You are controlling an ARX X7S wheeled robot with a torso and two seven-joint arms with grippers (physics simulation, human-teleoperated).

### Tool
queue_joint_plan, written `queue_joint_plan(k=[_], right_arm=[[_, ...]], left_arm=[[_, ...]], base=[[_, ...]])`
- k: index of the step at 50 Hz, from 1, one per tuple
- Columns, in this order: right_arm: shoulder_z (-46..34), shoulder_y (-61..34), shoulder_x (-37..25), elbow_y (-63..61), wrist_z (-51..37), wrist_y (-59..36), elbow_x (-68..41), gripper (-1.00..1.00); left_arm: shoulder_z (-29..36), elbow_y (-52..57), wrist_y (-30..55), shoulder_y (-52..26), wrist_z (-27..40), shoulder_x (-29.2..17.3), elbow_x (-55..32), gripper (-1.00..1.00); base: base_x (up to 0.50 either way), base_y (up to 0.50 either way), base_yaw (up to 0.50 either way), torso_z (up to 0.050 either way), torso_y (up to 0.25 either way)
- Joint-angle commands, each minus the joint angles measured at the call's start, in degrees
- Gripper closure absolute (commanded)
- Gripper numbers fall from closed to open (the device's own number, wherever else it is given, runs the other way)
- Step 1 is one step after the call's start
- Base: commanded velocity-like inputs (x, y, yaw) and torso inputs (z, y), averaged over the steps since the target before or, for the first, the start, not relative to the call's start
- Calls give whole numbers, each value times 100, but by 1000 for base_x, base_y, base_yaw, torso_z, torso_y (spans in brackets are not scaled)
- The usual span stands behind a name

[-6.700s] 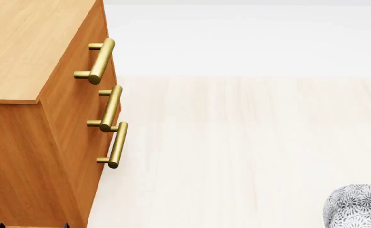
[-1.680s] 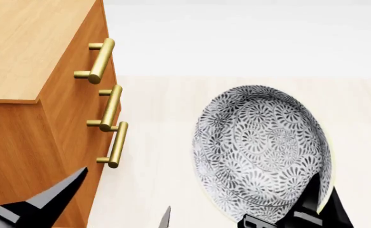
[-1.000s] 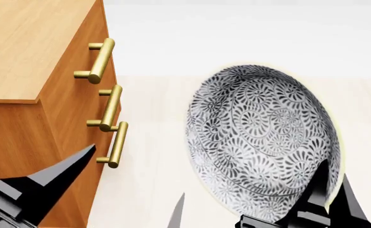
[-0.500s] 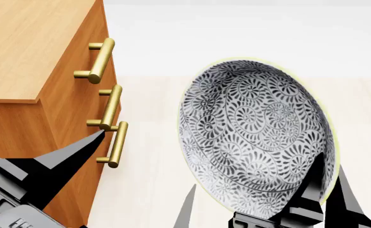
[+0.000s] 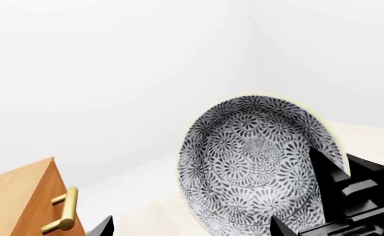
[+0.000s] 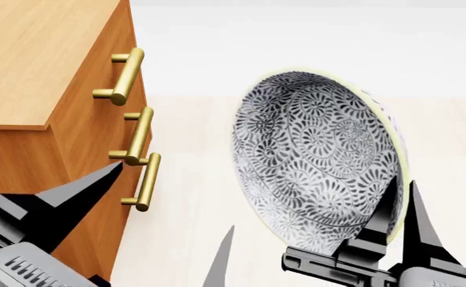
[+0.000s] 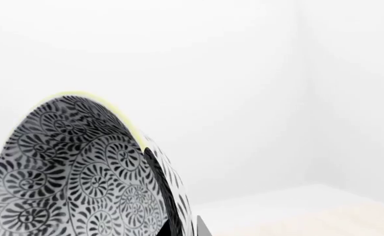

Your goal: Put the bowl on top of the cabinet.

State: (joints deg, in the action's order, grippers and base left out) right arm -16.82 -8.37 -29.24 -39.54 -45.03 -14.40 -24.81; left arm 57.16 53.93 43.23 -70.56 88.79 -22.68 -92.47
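Cabinet (image 6: 25,78) top bare, open above; handles (image 6: 137,134) jut from front; open floor (image 6: 297,119) beside cabinet.

No text, label, brand, number or sign can be read in these pictures. Only a floral pattern is carried by the bowl (image 6: 319,158), and plain wood is shown on the cabinet (image 6: 34,66).

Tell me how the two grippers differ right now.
The right gripper is shut on the rim of the bowl, holding it up on edge; the left gripper is open and holds nothing. The left one is beside the cabinet, the right one farther from it. Both are black with pointed fingers.
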Motion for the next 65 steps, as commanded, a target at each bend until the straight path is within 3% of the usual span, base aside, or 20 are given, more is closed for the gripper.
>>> queue_joint_plan(k=[1, 10, 13, 17, 34, 65], right_arm=[[-175, -43, 31, 135, 230, 212, 422, 100], [-160, 74, -51, 146, 380, 419, 354, 100], [-171, 130, -68, 92, 385, 438, 345, 100], [-199, 207, -102, -17, 386, 474, 382, 100], [-208, 421, -206, -252, 351, 578, 476, 100], [-202, 983, -497, -963, 328, 889, 661, 100]], left_arm=[[-51, -138, -224, -118, 10, 126, -51, -100], [-15, -385, -205, -144, -276, 160, 34, -100], [-190, -625, -380, 5, -844, -44, 66, -100], [-209, -731, -413, 129, -1037, -159, 225, -100], [-313, -956, -467, 297, -1298, -583, 529, -100], [-219, -1005, -477, 262, -1271, -388, 502, -100]], base=[[0, 0, 0, 0, 0], [0, 0, 0, 0, 1], [0, 0, 0, 5, 0], [0, 0, 0, 0, 0], [0, 0, 0, 0, 0], [0, 0, 0, 0, 0]])
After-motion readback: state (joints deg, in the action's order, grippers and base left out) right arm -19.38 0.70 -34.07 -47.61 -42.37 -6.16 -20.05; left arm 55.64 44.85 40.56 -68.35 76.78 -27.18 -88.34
